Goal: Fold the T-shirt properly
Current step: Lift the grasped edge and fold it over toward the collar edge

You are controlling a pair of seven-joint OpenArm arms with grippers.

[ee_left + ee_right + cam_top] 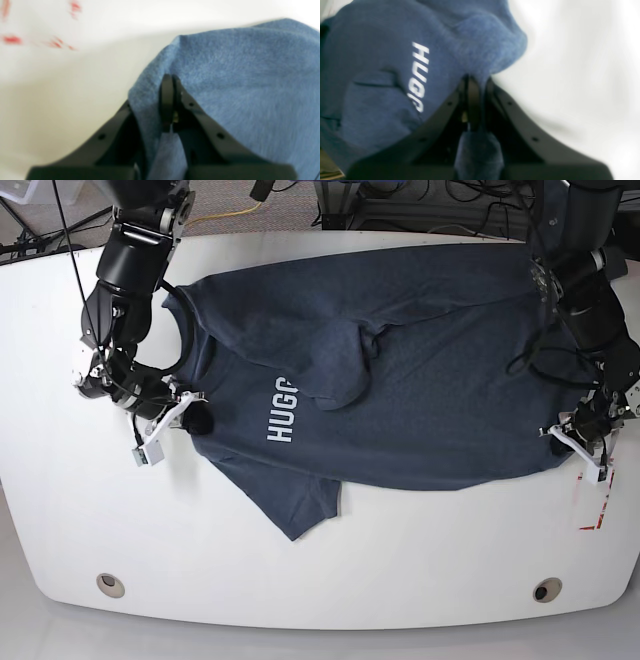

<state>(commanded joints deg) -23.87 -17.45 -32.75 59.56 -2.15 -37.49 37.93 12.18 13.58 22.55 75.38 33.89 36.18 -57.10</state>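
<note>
You have a white work table with rounded near corners and two round fittings, one near the left corner and one near the right. Note red markings on the tabletop at the right side. Your lighting reads bright and even across the surface. Beyond the far edge, you have a brownish floor, partly seen.
</note>
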